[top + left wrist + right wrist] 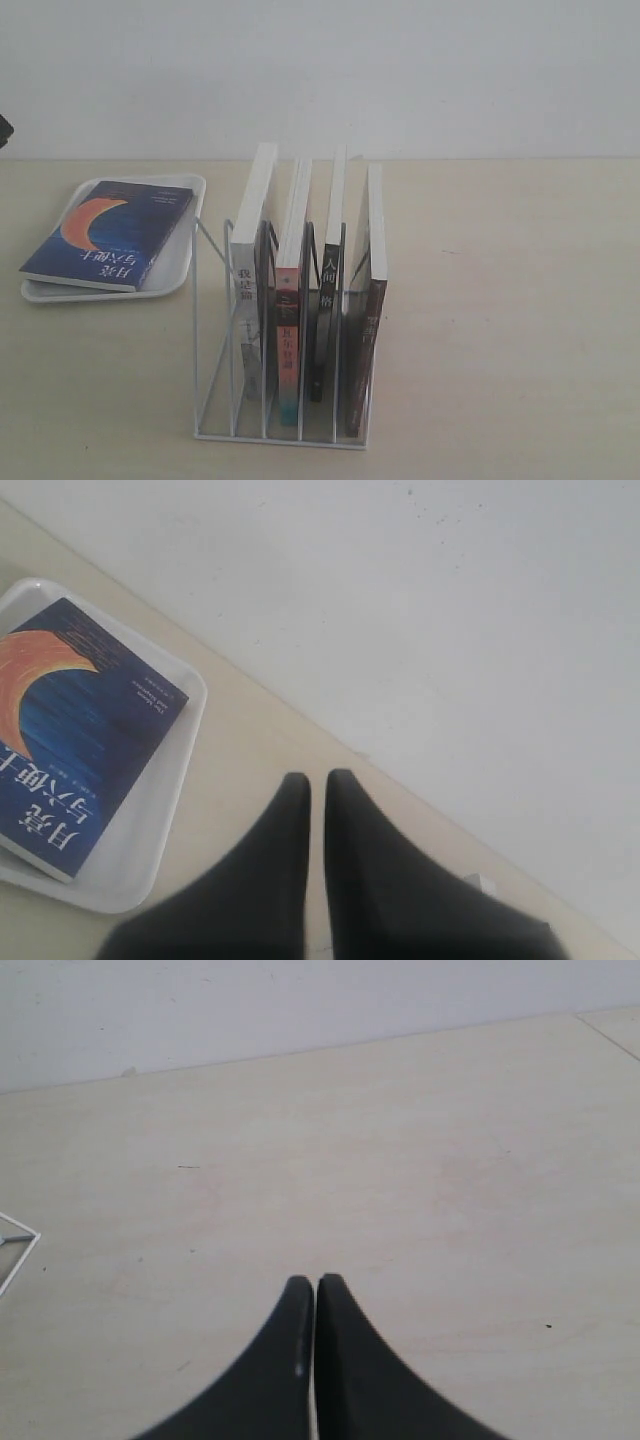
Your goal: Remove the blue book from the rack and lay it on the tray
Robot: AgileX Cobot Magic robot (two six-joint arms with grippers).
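We see the glossy blue book (105, 233) lying flat in the smooth, round-cornered white tray (172, 262), left of the thin wire rack (196, 340) with four upright books (286, 300). The wrist views show our left gripper (317, 780) and right gripper (316, 1285), both clenched empty over the pale wooden table (500, 300), with a white wall (400, 70) behind.
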